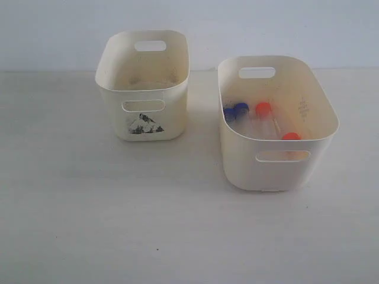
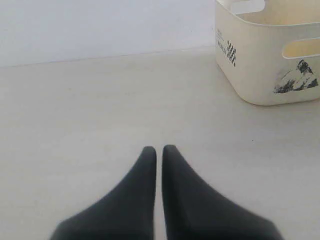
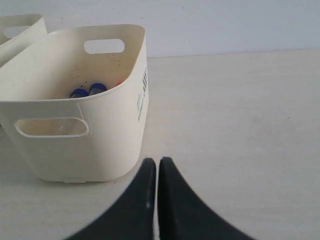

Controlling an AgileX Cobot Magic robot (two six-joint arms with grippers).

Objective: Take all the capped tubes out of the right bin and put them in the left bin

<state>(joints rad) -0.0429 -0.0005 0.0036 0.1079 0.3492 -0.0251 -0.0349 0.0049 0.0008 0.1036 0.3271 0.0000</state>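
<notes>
A pale, matte table (image 1: 89,225) carries two cream plastic bins, both upright and set apart, with a strip of bare tabletop between them. The smaller left bin (image 1: 112,115), with a black-and-white mountain sticker (image 1: 145,124) on its front, stands farther back in the exterior view. The larger, plain-fronted right bin (image 1: 278,174) stands nearer the camera. Both rest flat on their bases.
</notes>
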